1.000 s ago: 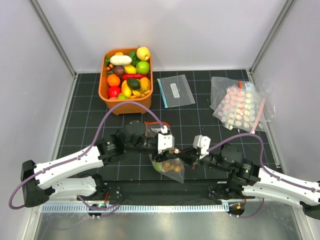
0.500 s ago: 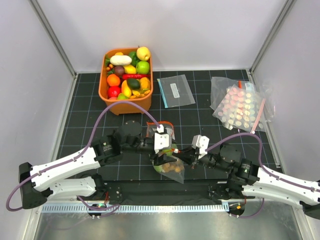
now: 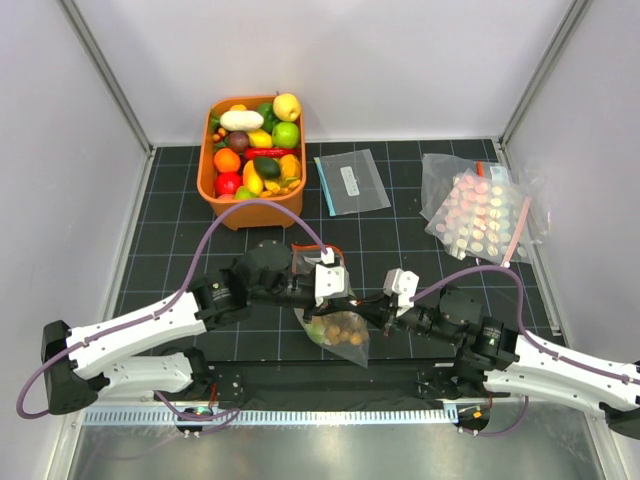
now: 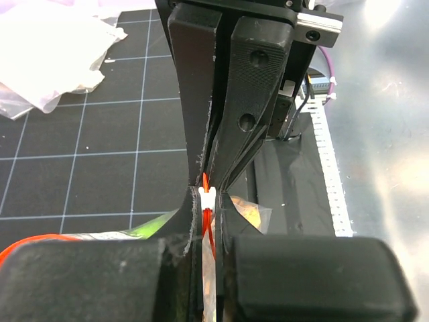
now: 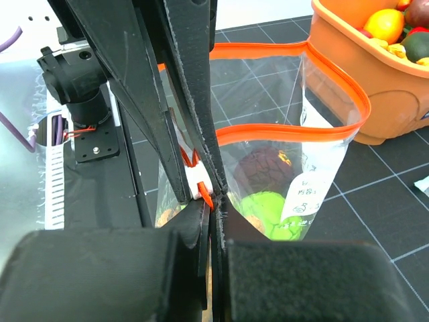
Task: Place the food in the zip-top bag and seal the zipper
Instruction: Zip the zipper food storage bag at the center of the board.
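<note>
The zip-top bag (image 3: 338, 328), holding a green lime (image 5: 268, 208) and tan balls (image 3: 346, 333), stands at the worktop's (image 3: 400, 235) near middle, mouth gaping. The left claw (image 3: 343, 300) and right claw (image 3: 372, 312) are both clenched on one end of its zipper (image 5: 288, 131), tip to tip.

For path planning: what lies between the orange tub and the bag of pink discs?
A flat clear bag with a blue edge, shown in the top view.
</note>
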